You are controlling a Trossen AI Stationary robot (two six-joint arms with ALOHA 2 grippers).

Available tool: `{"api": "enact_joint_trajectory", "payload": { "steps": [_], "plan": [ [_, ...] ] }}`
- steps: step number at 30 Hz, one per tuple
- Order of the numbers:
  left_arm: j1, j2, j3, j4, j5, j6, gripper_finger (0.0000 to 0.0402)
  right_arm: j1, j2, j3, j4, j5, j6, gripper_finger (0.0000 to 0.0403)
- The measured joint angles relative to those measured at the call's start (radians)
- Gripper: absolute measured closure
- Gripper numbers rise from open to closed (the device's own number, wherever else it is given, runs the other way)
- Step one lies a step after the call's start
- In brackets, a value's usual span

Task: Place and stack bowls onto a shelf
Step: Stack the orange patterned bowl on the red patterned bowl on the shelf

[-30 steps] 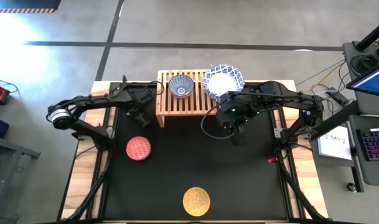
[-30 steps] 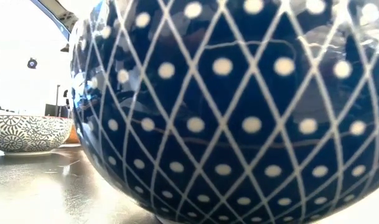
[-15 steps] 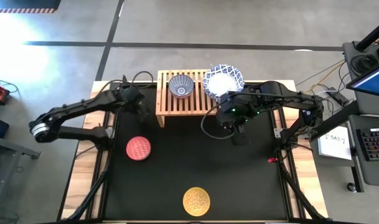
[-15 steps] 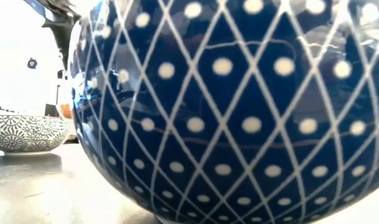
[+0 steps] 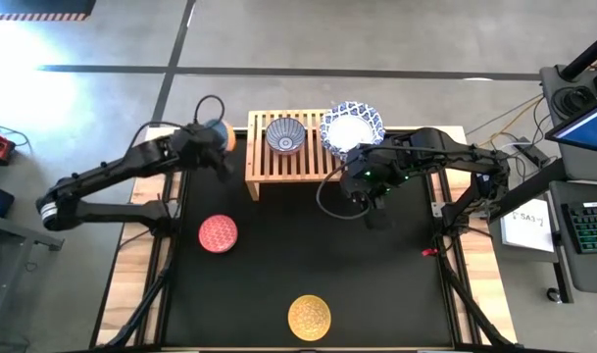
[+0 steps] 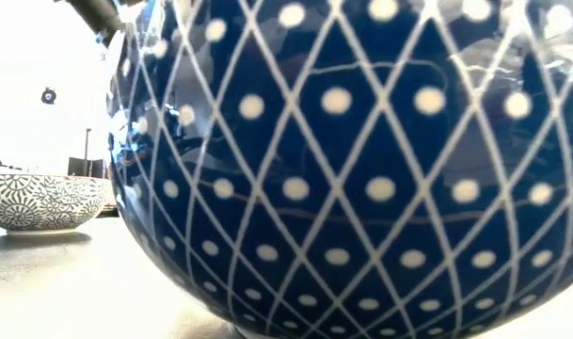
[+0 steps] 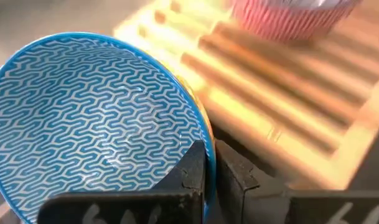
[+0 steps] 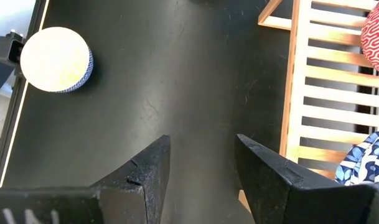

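My left gripper (image 5: 218,147) is shut on a small blue bowl (image 5: 218,132), held up just left of the light-wood slatted shelf (image 5: 308,167). In the left wrist view the bowl (image 7: 89,118) shows a blue wave pattern inside and an orange outside. A ribbed bowl (image 5: 283,135) and a larger white bowl with a blue-patterned rim (image 5: 352,126) stand on the shelf. A red bowl (image 5: 218,233) and a yellow bowl (image 5: 309,316) rest on the black mat. My right gripper (image 5: 365,191) is open and empty, just near of the shelf's right part. My left gripper pinches the blue bowl's rim (image 7: 200,134), one finger inside the bowl and one outside against the orange wall. The bowl is lifted clear of the table and tilted, its inside turned toward the wrist camera.
In the low view the dark blue dotted outside of a bowl (image 6: 361,169) fills most of the picture, with a grey-patterned bowl (image 6: 41,201) at the left. The mat (image 5: 376,284) between the red bowl, the yellow bowl and the right arm is bare.
My left gripper has risen and gone toward the table's far edge, beside the shelf's left end, carrying the blue bowl. The bowl has been lifted clear of the table and now sits tilted. My right arm has kept still.
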Motion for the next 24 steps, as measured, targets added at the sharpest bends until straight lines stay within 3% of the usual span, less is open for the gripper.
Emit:
{"api": "enact_joint_trajectory", "payload": {
  "steps": [10,17,24],
  "plan": [
    [-0.094,0.17,0.243,0.003,-0.021,0.101,0.0401,0.0,0.0,-0.001,-0.048,0.0,0.022,0.0236],
    [-0.188,0.314,0.38,0.018,-0.119,0.226,0.0401,0.0,0.0,-0.003,-0.049,0.0,0.022,0.0236],
    [-0.198,0.414,0.448,0.017,-0.1,0.24,0.0401,0.0,0.0,-0.004,-0.049,0.0,0.042,0.0236]
  ]
}}
